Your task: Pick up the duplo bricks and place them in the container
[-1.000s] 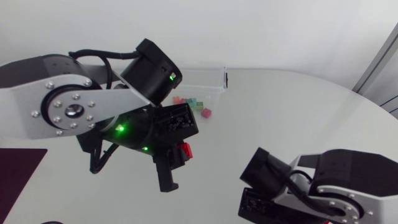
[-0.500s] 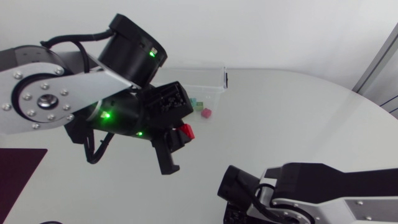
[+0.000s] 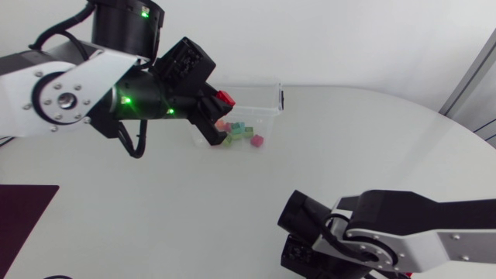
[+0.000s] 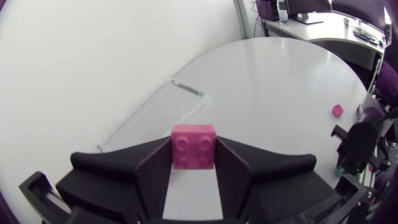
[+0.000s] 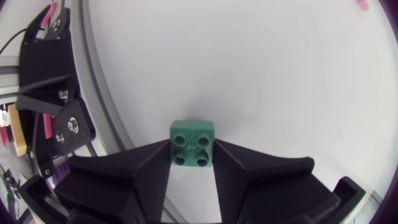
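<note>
Left arm: raised at the far left. Left gripper is closed to one brick's width on a red-pink brick, a finger flat on each side wall, studs facing the wrist camera. It hangs near the clear container, at its near-left corner from the head view (whether it is over the rim, I cannot tell).

Middle: a cluster of loose bricks lies inside the container, a pink one at its right end.

Right arm: low, at the near edge. Right gripper is clamped likewise on a green brick, well apart from the container.

Handling, as I judge it: hard, light, slick plastic. It won't deform, so a grip square across two flat side walls suits; a grip across corners would likely twist out.
</note>
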Controlling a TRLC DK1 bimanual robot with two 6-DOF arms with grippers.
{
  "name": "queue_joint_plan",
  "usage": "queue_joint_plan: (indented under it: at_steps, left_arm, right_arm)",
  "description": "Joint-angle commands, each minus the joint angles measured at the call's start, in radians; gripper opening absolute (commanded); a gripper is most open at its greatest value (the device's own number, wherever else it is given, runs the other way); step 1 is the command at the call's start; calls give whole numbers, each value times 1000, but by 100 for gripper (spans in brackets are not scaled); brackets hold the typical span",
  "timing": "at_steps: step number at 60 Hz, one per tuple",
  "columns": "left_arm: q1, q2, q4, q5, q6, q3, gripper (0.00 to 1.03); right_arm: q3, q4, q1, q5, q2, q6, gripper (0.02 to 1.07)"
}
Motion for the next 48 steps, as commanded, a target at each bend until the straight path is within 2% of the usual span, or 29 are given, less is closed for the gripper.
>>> queue_joint_plan:
  at_steps: [1, 5, 13, 23, 32, 40, 46, 48]
  left_arm:
    - [35, 88, 47, 6, -38, 33, 17]
    - [52, 142, 101, 8, -48, 53, 21]
    - [107, 248, 151, 8, -60, 136, 21]
    - [170, 365, 193, 8, -83, 263, 21]
    - [199, 469, 182, 6, -86, 390, 22]
    - [216, 561, 173, 5, -86, 488, 38]
    - [233, 631, 161, -1, -86, 568, 41]
    - [239, 658, 144, -1, -86, 600, 45]
  right_arm:
    - [31, -42, -29, 5, -59, -4, 7]
    - [71, -81, -60, 7, -99, -12, 7]
    - [146, -131, -105, 8, -144, -16, 7]
    - [258, -170, -164, 11, -163, -27, 7]
    - [340, -174, -214, 13, -156, -36, 7]
    - [398, -162, -255, 11, -128, -38, 7]
    - [433, -151, -276, 8, -110, -39, 7]
    - [447, -151, -284, 5, -104, -39, 7]
